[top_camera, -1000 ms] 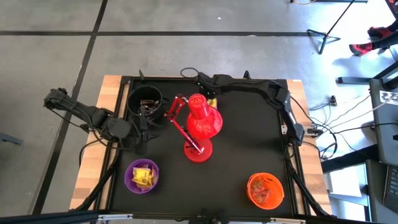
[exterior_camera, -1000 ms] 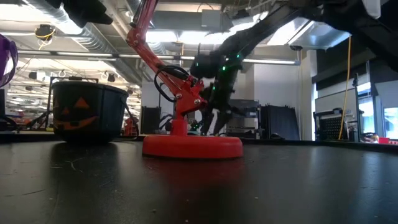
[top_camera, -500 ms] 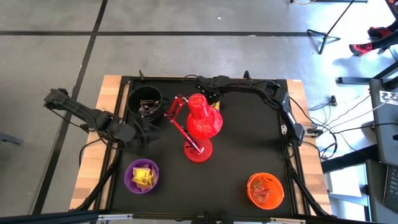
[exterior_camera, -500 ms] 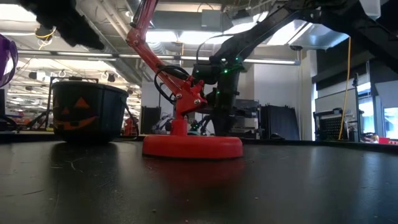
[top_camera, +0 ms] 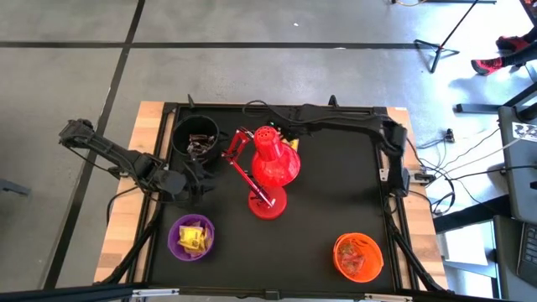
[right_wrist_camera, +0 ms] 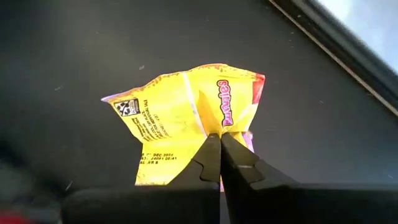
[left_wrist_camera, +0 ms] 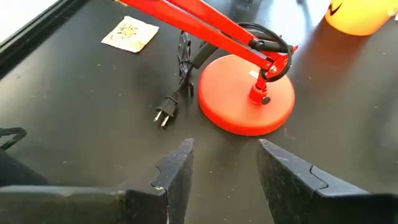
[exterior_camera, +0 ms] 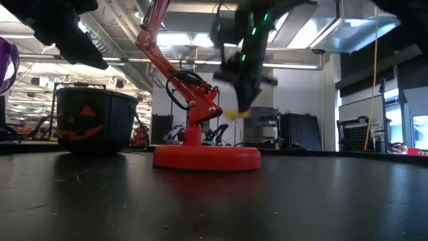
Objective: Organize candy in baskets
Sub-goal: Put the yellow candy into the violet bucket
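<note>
A yellow-wrapped candy [right_wrist_camera: 189,118] with pink lettering hangs pinched between the closed fingers of the right end effector [right_wrist_camera: 220,144], lifted clear of the black desk [top_camera: 336,184] just behind the head of a red desk lamp [top_camera: 270,164]; from desk level the sweet [exterior_camera: 234,114] shows as a small yellow scrap under the dark arm, above the lamp's round base [exterior_camera: 207,157]. The black bucket [top_camera: 195,134], carrying a jack-o'-lantern face, stands at the far left and holds dark sweets. The purple bucket [top_camera: 191,237], at the near left, holds yellow wrappers. The orange bucket [top_camera: 358,256] sits at the near right with reddish-orange wrapped pieces inside. The left end effector [left_wrist_camera: 221,171] hovers between the black and purple buckets with its fingers parted and nothing between them, facing the lamp's base, its plug [left_wrist_camera: 163,116] and a flat pale wrapper [left_wrist_camera: 130,32] lying on the desk.
</note>
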